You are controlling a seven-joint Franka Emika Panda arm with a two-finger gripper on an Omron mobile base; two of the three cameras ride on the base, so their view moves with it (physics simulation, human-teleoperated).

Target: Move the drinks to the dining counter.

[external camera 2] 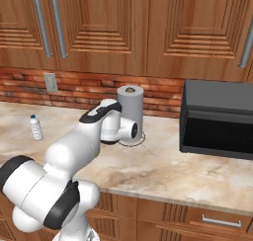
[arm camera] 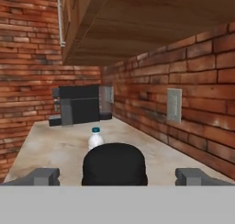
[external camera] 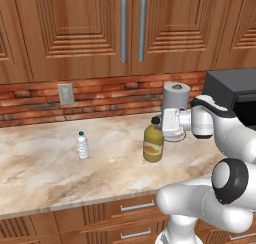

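Two drinks stand on the marbled stone surface (external camera: 45, 173) below the wooden wall cabinets, so neither has yet reached the dining counter; the step in hand looks like the first pick. Taking the juice bottle (external camera: 153, 144) as landmark: well to its left stands the small water bottle (external camera: 82, 145), white, with grey wavy lines and a teal cap. The juice bottle itself is squat, glossy yellow, with a black cap and an orange label. Just to its right, level with its neck, is the gripper (arm camera: 117, 176), released, its jaws spread wide on either side of the black cap and not touching it. Behind and to its right rises the grey paper-towel roll (external camera: 176, 95), a matte cylinder. The next move likely calls for advancing slightly, clenching on the neck, then lifting straight up.
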